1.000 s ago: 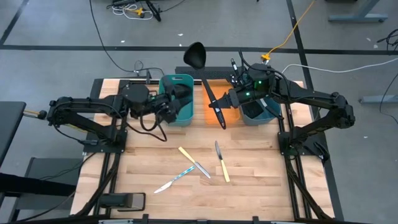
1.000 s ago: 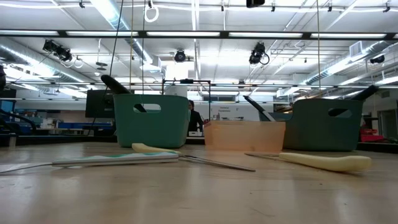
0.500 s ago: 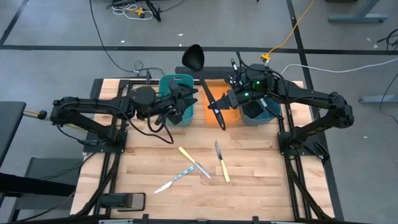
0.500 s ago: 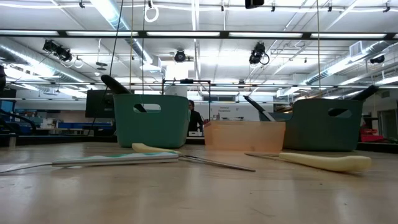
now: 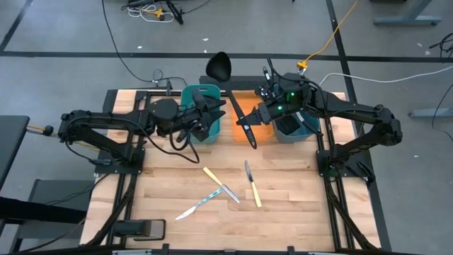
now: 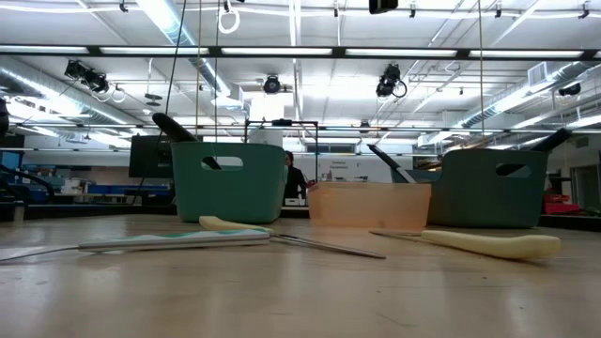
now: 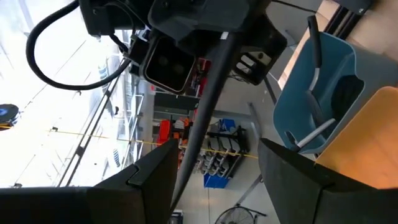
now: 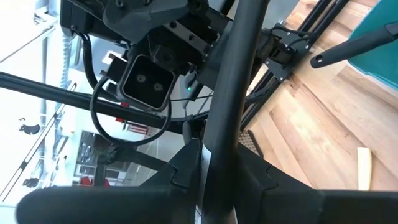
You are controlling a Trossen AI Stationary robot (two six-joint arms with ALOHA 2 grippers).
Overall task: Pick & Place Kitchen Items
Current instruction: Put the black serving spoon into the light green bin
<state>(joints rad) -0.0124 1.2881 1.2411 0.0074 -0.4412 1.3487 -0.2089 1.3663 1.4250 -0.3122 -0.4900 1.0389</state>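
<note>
Right gripper (image 5: 249, 122) clamped on black ladle (image 5: 226, 76), over orange tray (image 5: 242, 106) at worktop's back edge. Left gripper (image 5: 212, 112) beside it, fingers apart, short of ladle handle. Three knives (image 5: 251, 184) near middle of worktop.

Two dark jointed arms, black cables looping at wrists — green lights on right arm (image 5: 340, 113).
</note>
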